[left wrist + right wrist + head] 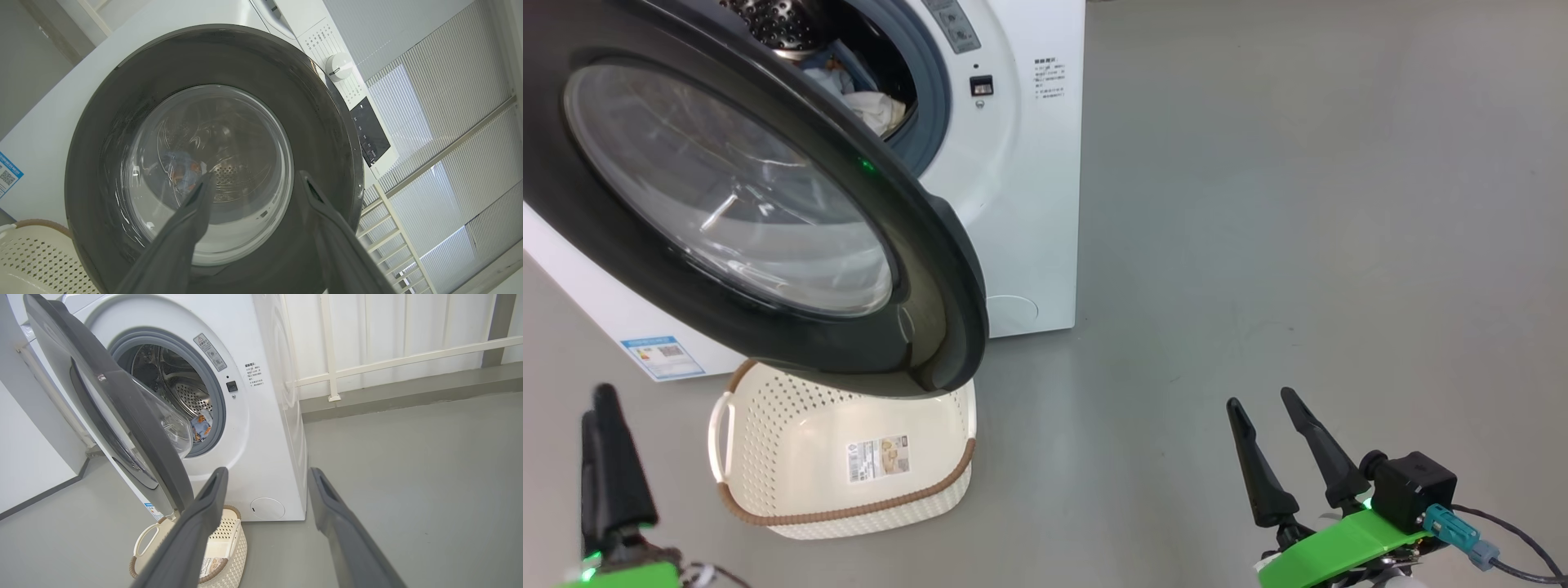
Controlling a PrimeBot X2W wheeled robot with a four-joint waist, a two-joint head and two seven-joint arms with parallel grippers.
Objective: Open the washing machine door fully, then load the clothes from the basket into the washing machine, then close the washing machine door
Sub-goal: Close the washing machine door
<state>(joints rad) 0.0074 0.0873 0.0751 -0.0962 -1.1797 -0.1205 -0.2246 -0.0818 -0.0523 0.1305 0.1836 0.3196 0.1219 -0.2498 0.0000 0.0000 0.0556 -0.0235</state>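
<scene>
- Standing ajar: door [947, 269], lower edge over basket [849, 514] on floor [1258, 204] by washer [1029, 204].
- Inside drum [179, 388]: clothes [870, 106].
- Fingers apart, empty: left gripper [255, 177], facing door glass.
- Fingers apart, empty: right gripper [1262, 400], above floor right of washer.

Head view: high, facing down, washing machine door [735, 196] close at 10 o'clock. Left wrist view: low, facing upward, nearest. Right wrist view: farther back. All share door and basket [792, 412].
</scene>
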